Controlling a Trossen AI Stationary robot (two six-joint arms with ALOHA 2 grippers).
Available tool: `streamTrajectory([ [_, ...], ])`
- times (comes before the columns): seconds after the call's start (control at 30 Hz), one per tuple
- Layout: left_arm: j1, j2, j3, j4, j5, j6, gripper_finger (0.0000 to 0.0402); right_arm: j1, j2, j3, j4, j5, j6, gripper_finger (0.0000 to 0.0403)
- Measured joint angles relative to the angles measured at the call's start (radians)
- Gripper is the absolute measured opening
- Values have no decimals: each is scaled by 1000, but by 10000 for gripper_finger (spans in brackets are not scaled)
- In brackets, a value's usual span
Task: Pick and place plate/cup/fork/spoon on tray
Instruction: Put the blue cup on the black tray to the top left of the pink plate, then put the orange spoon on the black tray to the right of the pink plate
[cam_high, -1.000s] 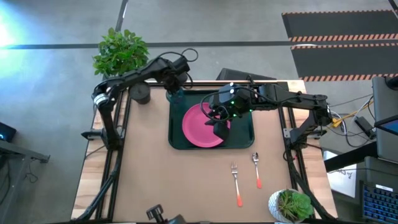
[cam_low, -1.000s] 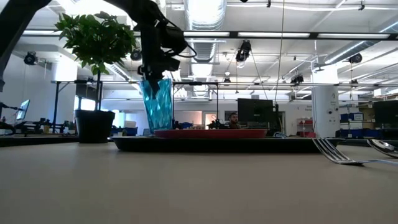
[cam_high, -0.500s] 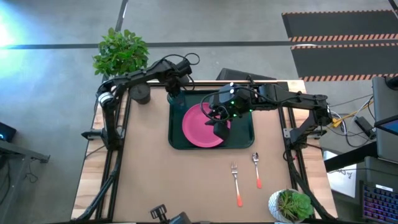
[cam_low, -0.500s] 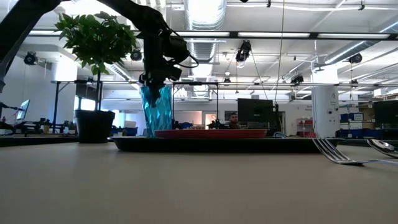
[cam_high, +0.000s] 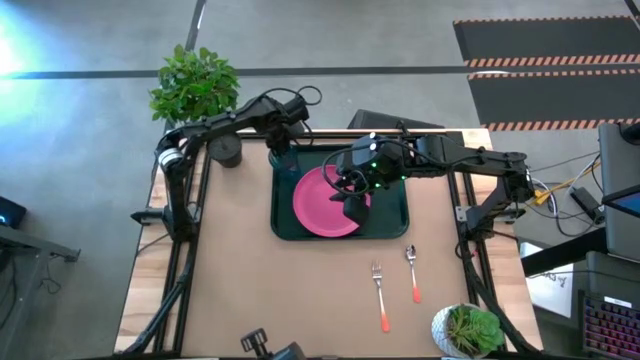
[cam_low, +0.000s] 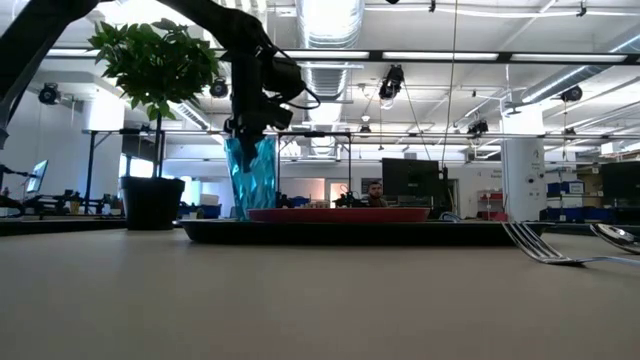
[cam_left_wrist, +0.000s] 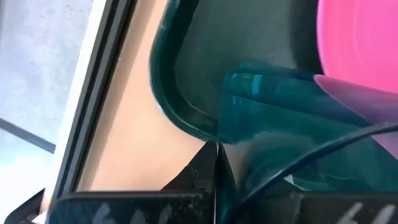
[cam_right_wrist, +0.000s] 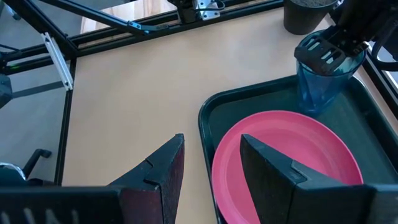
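The teal cup (cam_high: 280, 157) stands in the far left corner of the dark green tray (cam_high: 392, 226). My left gripper (cam_high: 284, 142) is on its top, shut on its rim. The pink plate (cam_high: 316, 207) lies flat in the tray beside the cup. My right gripper (cam_high: 352, 205) hovers open and empty over the plate's right part. In the right wrist view its right finger overlaps the plate (cam_right_wrist: 286, 149), and the cup (cam_right_wrist: 318, 81) is beyond it at the upper right. The fork (cam_high: 380, 296) and the spoon (cam_high: 412, 272) lie on the table near the right front. My left gripper holds the cup by its rim (cam_right_wrist: 323, 57) from above, fingers pointing down. One finger (cam_left_wrist: 204, 175) lies outside the wall; the other seems to be inside, seen only through the teal plastic. The cup stands upright with its base on the tray floor (cam_low: 250, 212).
A leafy plant in a dark pot (cam_high: 225, 150) stands just left of the tray's far corner, close to the left arm. A plant in a white pot (cam_high: 468, 330) sits at the front right corner. Bare tabletop lies in front of the tray (cam_high: 280, 290).
My left gripper has come down a little with the cup and tipped slightly. The cup has sunk onto the tray's far left corner and stayed upright. It has been still for the last half second.
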Motion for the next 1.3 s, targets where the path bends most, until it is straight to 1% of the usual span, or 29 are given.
streamTrajectory([
  [0.2,0,-23,1,0,-38,-1,20,0,0,0,0,0,-1,146],
  [0.37,-2,-35,32,2,-37,-3,32,0,0,0,0,0,0,146],
  [0.7,-11,-45,101,3,-34,-5,34,0,0,0,-1,-1,-1,146],
  [0.9,-11,-71,140,4,-39,-4,34,0,0,0,-1,-2,-1,146],
  [1.2,-18,-160,164,7,-40,-14,34,0,0,0,-3,-2,-5,146],
  [1.3,-36,-210,163,8,-38,-59,34,0,0,0,-9,-2,-10,146],
])
